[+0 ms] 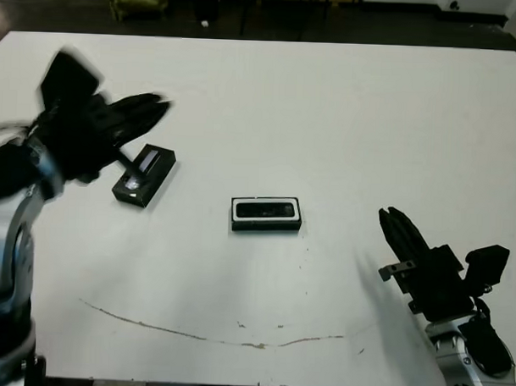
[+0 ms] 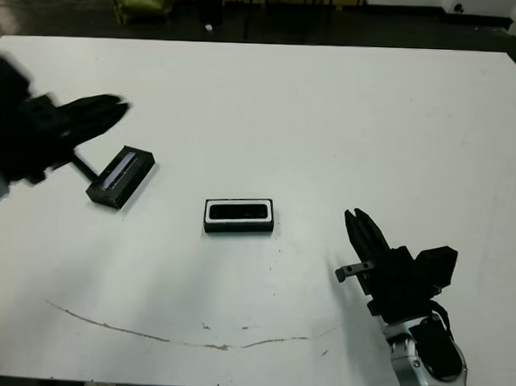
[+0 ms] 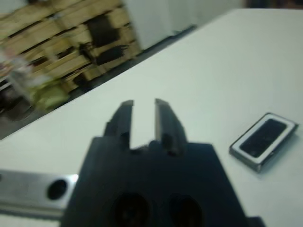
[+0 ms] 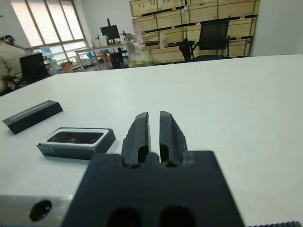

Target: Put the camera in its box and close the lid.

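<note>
Camera [image 1: 265, 210] lies inside box [image 1: 266, 225] at frame centre, lid [image 1: 145, 175] off at left beside empty, slightly parted left claw [image 3: 143, 105]; right claw [image 4: 154, 118] closed, empty, lower right.

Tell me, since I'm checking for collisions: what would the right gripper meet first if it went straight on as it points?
Probably nothing: the right gripper points over bare table, with the box off to one side.

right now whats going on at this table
A two-armed robot is boxing a camera. The camera already lies in its box mid-table. The lid sits apart on the table, with the left gripper above it, holding nothing. The right gripper is empty too, off to the box's other side.
</note>
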Robot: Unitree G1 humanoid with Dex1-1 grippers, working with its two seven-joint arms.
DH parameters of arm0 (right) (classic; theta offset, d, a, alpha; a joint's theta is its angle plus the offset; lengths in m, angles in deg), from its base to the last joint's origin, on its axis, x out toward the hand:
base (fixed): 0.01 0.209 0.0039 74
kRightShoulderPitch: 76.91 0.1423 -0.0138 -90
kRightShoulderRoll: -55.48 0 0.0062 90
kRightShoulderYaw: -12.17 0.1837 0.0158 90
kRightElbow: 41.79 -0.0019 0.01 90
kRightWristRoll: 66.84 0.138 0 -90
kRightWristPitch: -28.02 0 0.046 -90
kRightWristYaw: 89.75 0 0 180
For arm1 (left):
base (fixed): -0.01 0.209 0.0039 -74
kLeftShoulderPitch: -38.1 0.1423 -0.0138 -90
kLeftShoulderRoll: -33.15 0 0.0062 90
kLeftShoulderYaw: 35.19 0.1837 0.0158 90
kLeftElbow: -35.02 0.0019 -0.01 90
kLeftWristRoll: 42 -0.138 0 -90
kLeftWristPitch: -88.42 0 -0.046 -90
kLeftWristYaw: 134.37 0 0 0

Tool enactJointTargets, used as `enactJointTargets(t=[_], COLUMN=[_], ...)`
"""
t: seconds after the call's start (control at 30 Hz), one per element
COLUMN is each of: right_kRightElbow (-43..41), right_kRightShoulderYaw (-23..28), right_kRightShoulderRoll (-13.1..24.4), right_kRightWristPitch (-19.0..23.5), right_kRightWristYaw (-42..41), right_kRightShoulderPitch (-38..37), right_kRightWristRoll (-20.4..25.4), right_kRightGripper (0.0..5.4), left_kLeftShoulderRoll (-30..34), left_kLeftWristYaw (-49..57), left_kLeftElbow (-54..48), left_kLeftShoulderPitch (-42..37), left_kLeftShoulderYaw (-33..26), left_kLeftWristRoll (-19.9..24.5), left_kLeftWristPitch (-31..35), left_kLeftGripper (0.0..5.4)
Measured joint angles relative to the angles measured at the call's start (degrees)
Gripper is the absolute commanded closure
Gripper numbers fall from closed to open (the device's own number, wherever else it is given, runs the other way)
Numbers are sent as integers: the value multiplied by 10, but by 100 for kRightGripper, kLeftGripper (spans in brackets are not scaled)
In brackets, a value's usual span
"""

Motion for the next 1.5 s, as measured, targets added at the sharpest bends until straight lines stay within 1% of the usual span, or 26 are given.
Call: enactJointTargets(t=[0.13,0.33,0.43,0.53,0.57,0.77,1.0,1.23,1.4,1.5], right_kRightElbow=[-4,-4,-3,-3,-3,19,24,23,6,3], right_kRightShoulderYaw=[-3,-6,-6,-6,-6,-6,-5,-5,-5,-5], right_kRightShoulderRoll=[-3,-5,-5,-5,-4,-6,-7,-7,-5,-3], right_kRightWristPitch=[4,6,6,6,6,-5,-10,-9,7,12], right_kRightWristYaw=[11,16,15,15,15,3,-6,-4,3,6], right_kRightShoulderPitch=[1,3,3,3,3,3,3,2,-1,-2], right_kRightWristRoll=[-2,-3,-4,-6,-6,-5,5,7,7,6], right_kRightGripper=[540,540,540,540,540,540,540,540,540,540], left_kLeftShoulderRoll=[-14,-63,-76,-76,-76,-75,-74,-60,-48,-41], left_kLeftWristYaw=[23,67,78,82,82,85,93,107,117,131], left_kLeftElbow=[26,103,142,172,180,210,232,253,281,294], left_kLeftShoulderPitch=[67,122,132,134,134,125,108,86,68,61], left_kLeftShoulderYaw=[0,21,38,52,54,57,56,49,43,43], left_kLeftWristRoll=[18,43,50,53,56,80,103,105,103,92], left_kLeftWristPitch=[-91,-212,-249,-262,-263,-264,-269,-269,-278,-277], left_kLeftGripper=[297,156,87,16,1,1,1,1,1,1])
